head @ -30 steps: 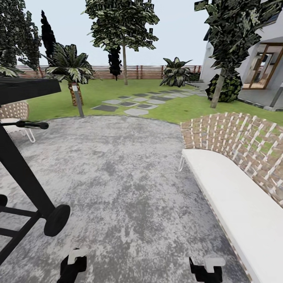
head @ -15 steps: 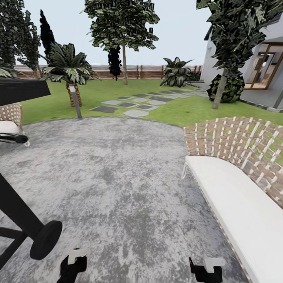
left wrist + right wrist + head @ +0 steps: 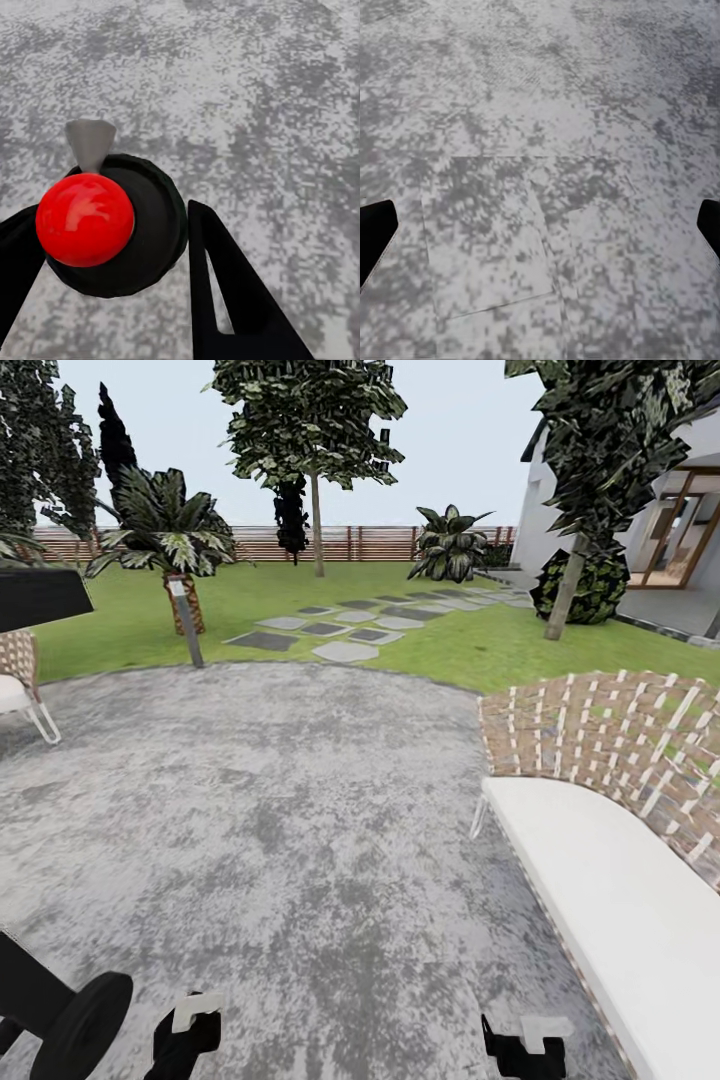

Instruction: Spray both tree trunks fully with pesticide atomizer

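Both arms hang low and close to the body, wrists showing at the bottom of the head view. The left gripper [image 3: 112, 247] has its two black fingers [image 3: 225, 292] closed around the pesticide atomizer [image 3: 127, 225], a dark round bottle seen from above with its red top [image 3: 85, 219] and a small grey nozzle, held above the grey mottled floor [image 3: 300, 810]. The right gripper [image 3: 540, 225] is spread wide with nothing between its black fingertips [image 3: 375, 229], just bare paving beneath. Ahead, the paving ends in a curved edge against the green lawn [image 3: 480, 645]. One tree [image 3: 316, 520] stands far off by the brown slat fence [image 3: 380, 543]; the other tree's pale trunk [image 3: 562, 590] leans near the white house [image 3: 560, 520]. A woven bench [image 3: 610, 840] with a white cushion sits on the right.
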